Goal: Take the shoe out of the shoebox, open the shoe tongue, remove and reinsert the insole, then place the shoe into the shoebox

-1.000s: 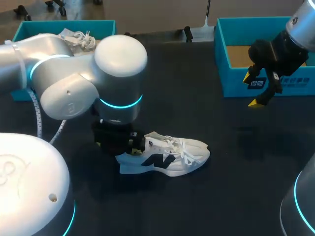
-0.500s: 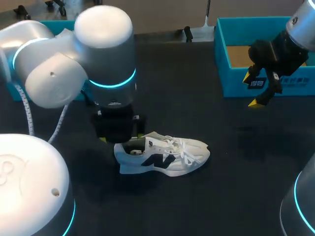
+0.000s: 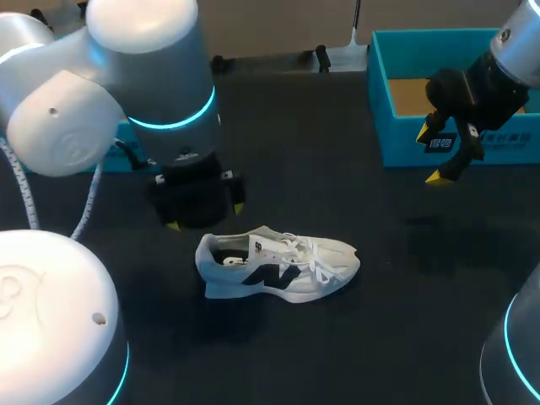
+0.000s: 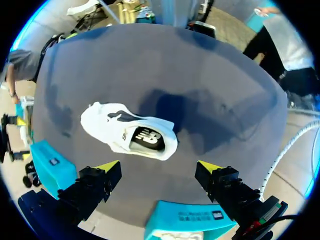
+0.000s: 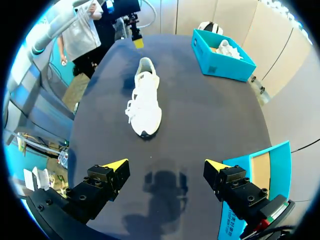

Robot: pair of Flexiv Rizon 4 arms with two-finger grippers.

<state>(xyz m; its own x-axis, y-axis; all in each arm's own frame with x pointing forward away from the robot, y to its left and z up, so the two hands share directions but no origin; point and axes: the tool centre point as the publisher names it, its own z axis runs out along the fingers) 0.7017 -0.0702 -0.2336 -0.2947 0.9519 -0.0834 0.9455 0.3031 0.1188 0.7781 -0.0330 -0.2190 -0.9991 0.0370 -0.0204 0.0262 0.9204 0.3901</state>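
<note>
A white shoe [image 3: 278,266] with a dark side logo lies on its sole on the black table, toe to the right. In the left wrist view the shoe [image 4: 129,136] lies ahead of the fingers, and a dark insole [image 4: 145,140] shows in its opening. My left gripper [image 3: 205,215] hangs open high above the heel end, apart from it, nothing between its fingers [image 4: 107,166]. My right gripper [image 3: 434,154] hovers open and empty in front of the teal shoebox [image 3: 405,143] at the back right. The right wrist view has the shoe [image 5: 144,97] far ahead of that gripper [image 5: 166,165].
A second teal box [image 5: 222,62] at the table's far left holds another white shoe [image 5: 227,49]; in the head view my left arm hides most of it. The right shoebox's brown floor [image 3: 409,94] is bare.
My left gripper has risen nearly straight up from the shoe's heel, staying open. The shoe and my right arm have not moved.
</note>
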